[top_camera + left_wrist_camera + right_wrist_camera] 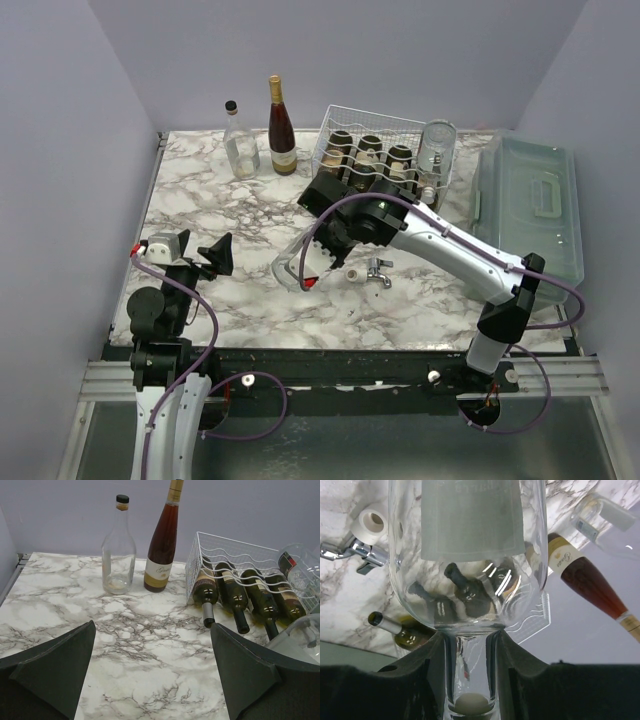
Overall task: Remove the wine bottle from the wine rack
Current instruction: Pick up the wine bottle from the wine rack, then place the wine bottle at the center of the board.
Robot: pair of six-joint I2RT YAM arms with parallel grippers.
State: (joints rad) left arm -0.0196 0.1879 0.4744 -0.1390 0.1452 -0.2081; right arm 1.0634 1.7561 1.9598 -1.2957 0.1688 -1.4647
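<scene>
- Lavender walls stand around a marble-patterned worktop. The wine rack is at the back, right of the middle.
- The right gripper has its jaws clamped on the neck of a clear wine bottle. This bottle is off the rack and in front of it, over the middle of the worktop. Whether it touches the marble I cannot tell.
- The left gripper is near its base, jaws wide apart, holding nothing.
- I judge the step in hand is to carry the bottle away and put it down. To do it well:
  - keep the clamp firm, because a glass neck is smooth and the body is heavy;
  - move low and slowly;
  - avoid the small chrome fitting close by;
  - let go only when the bottle rests.
- Count:
  - four dark bottles lie in the rack;
  - one red-labelled clear bottle is at its right end;
  - two bottles stand at the back left, a black-capped bottle and an amber bottle;
  - one lidded bin.
</scene>
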